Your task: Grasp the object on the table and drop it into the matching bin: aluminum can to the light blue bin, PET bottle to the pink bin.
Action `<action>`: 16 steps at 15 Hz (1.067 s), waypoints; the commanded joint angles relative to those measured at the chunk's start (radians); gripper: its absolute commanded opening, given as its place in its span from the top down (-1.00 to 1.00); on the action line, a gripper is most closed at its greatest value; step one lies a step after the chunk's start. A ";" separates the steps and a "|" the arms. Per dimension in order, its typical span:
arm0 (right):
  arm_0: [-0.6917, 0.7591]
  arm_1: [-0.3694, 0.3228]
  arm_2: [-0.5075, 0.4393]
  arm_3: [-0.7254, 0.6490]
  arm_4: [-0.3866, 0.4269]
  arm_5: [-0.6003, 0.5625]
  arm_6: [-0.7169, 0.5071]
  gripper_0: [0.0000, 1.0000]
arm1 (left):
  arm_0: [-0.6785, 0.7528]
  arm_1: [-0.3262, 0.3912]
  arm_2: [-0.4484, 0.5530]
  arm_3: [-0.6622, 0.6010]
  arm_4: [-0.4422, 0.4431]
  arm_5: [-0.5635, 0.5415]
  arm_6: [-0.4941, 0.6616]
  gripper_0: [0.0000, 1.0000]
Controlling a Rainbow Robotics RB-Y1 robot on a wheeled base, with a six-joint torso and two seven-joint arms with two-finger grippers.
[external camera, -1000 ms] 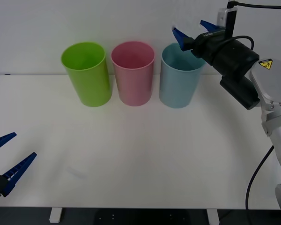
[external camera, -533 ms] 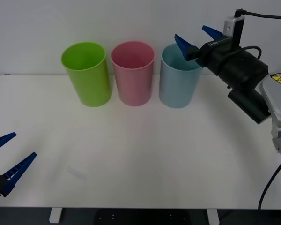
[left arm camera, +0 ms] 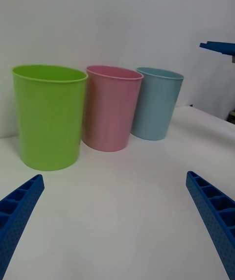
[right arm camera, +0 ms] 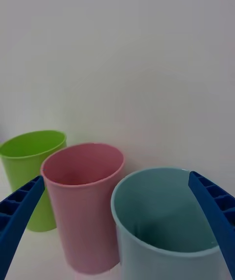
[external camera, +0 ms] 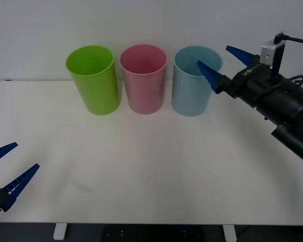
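Desk (external camera: pixel 141 166) left to right: left tool (external camera: pixel 5 176) parked at near edge, fingers apart; lime green bin (external camera: pixel 93 80), pink bin (external camera: pixel 144 80), light blue bin (external camera: pixel 192 83). Right tool (external camera: pixel 224 63), spread and empty, has backed off rightward from above the blue bin. Can not visible, likely dropped inside. No legible labels.

Lime green bin (left arm camera: pixel 48 116), pink bin (left arm camera: pixel 110 107), light blue bin (left arm camera: pixel 155 103) in a row on white table (left arm camera: pixel 122 211)
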 commanded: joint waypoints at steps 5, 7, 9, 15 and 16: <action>0.157 -0.003 -0.087 -0.053 -0.042 -0.135 0.207 -1.00 | 0.000 0.000 0.000 0.000 0.000 0.000 0.000 -1.00; 0.200 -0.003 -0.118 -0.055 -0.055 -0.181 0.269 -1.00 | 0.000 0.000 0.000 0.000 0.000 0.000 0.000 -1.00; 0.258 -0.003 -0.155 -0.066 -0.066 -0.233 0.321 -1.00 | 0.000 0.000 0.000 0.000 0.000 0.000 0.000 -1.00; 0.375 -0.003 -0.298 -0.070 -0.094 -0.453 0.371 -1.00 | 0.000 0.000 0.000 0.000 0.000 0.000 0.000 -1.00; 0.386 -0.003 -0.321 -0.069 -0.095 -0.485 0.367 -1.00 | 0.000 0.000 0.000 0.000 0.000 0.000 0.000 -1.00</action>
